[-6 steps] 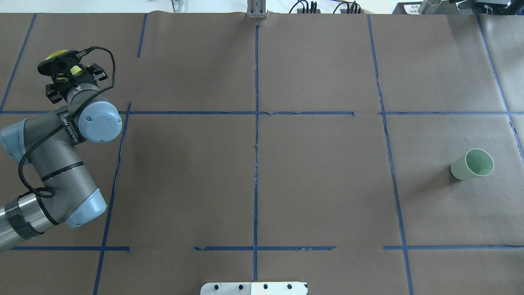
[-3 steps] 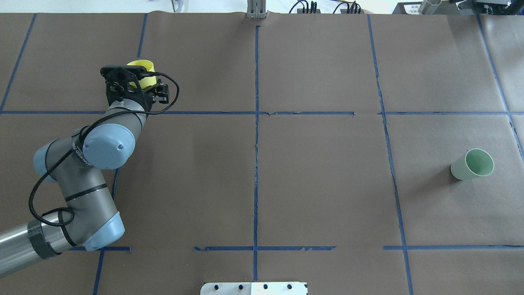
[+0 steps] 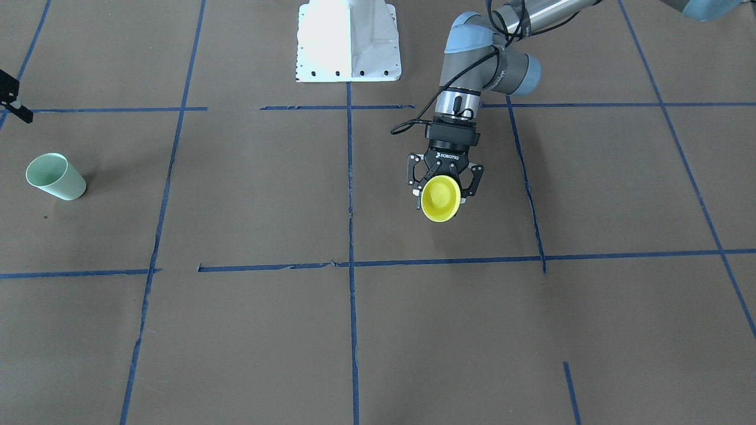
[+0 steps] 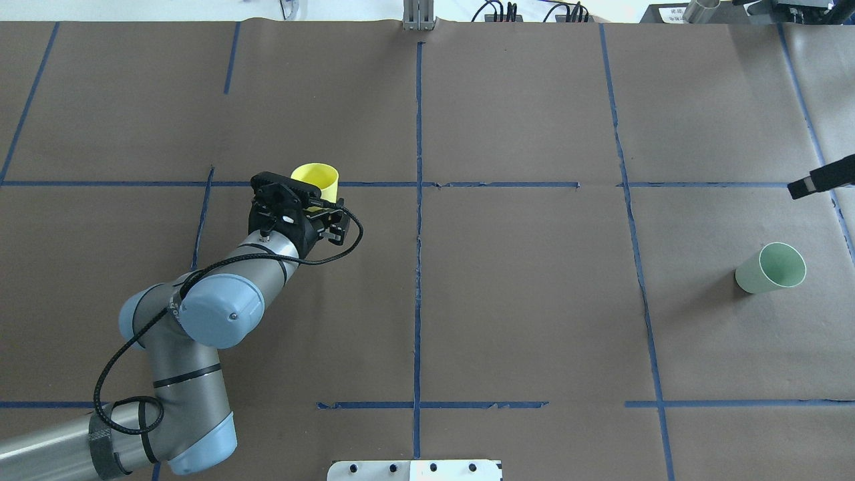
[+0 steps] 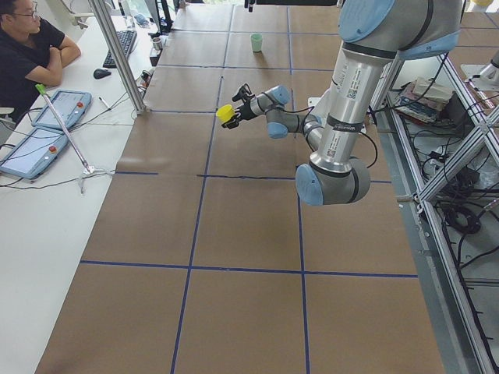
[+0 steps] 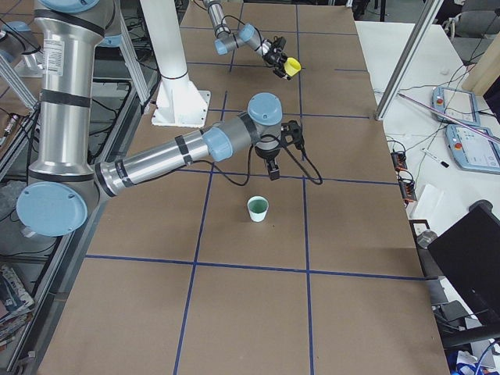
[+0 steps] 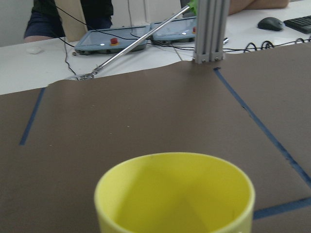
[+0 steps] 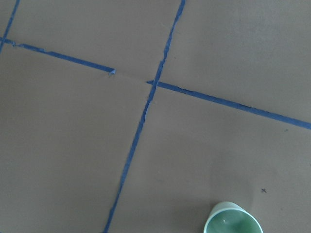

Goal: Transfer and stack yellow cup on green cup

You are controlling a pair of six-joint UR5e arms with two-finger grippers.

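My left gripper (image 3: 444, 190) is shut on the yellow cup (image 3: 441, 199) and holds it above the table, left of the centre line in the overhead view (image 4: 316, 178). The cup's mouth fills the bottom of the left wrist view (image 7: 175, 194). The green cup (image 4: 771, 267) stands upright on the table at the far right, also in the front view (image 3: 55, 176) and the right wrist view (image 8: 233, 222). My right gripper (image 6: 271, 168) hovers just beyond the green cup (image 6: 258, 208). Only its dark tip (image 4: 820, 179) shows overhead, so I cannot tell whether it is open.
Blue tape lines divide the brown paper table cover. The white base plate (image 4: 414, 469) sits at the robot's side. An aluminium post (image 4: 418, 15) stands at the far edge. An operator (image 5: 31, 47) sits beyond, with tablets (image 5: 39, 128) on the white table.
My left arm has carried the yellow cup from the far left corner rightward and nearer the robot. The right gripper's tip has come into the overhead view at the right edge.
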